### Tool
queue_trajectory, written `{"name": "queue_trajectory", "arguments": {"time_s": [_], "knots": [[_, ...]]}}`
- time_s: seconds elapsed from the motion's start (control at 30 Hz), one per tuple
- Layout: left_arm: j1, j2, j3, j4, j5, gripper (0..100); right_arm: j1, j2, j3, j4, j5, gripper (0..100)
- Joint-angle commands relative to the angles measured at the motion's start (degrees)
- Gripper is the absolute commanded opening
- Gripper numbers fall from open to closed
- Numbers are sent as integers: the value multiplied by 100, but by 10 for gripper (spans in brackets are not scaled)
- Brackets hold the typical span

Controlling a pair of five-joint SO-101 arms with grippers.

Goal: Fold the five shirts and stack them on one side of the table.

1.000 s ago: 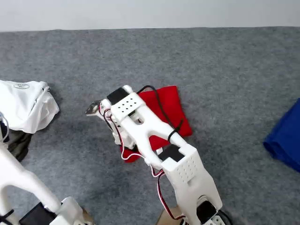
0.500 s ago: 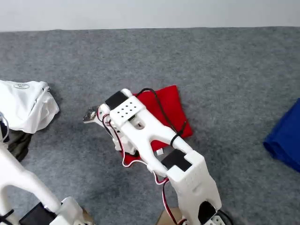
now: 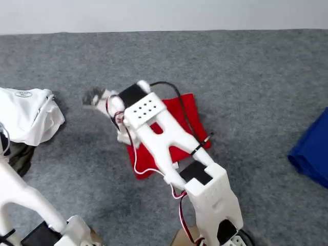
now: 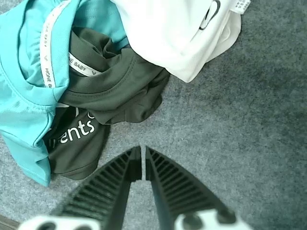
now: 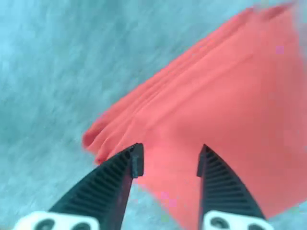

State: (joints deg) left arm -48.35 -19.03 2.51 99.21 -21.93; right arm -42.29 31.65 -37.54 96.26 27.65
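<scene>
A folded red shirt (image 3: 193,114) lies flat mid-table, partly under my right arm. My right gripper (image 3: 94,97) hangs over the shirt, near its left far corner. In the right wrist view this gripper (image 5: 170,159) is open above the red shirt (image 5: 225,105), near its layered edge, with nothing between the fingers. At the table's left lies a heap: a white shirt (image 3: 25,115) over a dark green shirt (image 3: 18,156). My left gripper (image 4: 143,164) is shut and empty above the carpet, close to the dark green shirt (image 4: 110,88), a teal shirt (image 4: 24,72) and the white shirt (image 4: 177,33).
A blue shirt (image 3: 313,148) lies at the right edge of the table. The grey carpeted tabletop (image 3: 246,66) stretches bare along the far side. My left arm's white links (image 3: 20,195) stand at the near left corner.
My right gripper has swung away from the near side toward the far left, still above the red shirt, near its left edge. The shirt's near left corner now shows. The left arm has kept still.
</scene>
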Motion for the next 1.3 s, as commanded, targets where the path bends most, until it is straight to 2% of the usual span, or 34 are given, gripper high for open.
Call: {"name": "queue_trajectory", "arguments": {"time_s": [0.0,0.3,0.53,0.77,0.93,1.0,1.27], "knots": [[44,-176,-31,79,-9,33,84,171,-730,-268,9,240],[44,-176,-31,79,-9,33,84,1516,-2207,-813,-237,255],[44,-176,-31,79,-9,33,92,2536,-3349,-760,-237,255],[44,-176,-31,79,-9,33,154,3196,-3824,-769,-211,248],[35,-176,-31,79,-9,33,312,3310,-4035,-769,-193,84],[44,-176,-31,79,-9,33,347,3310,-4088,-760,88,28],[44,-141,-31,79,-9,33,505,3284,-4088,-778,448,14]]}}
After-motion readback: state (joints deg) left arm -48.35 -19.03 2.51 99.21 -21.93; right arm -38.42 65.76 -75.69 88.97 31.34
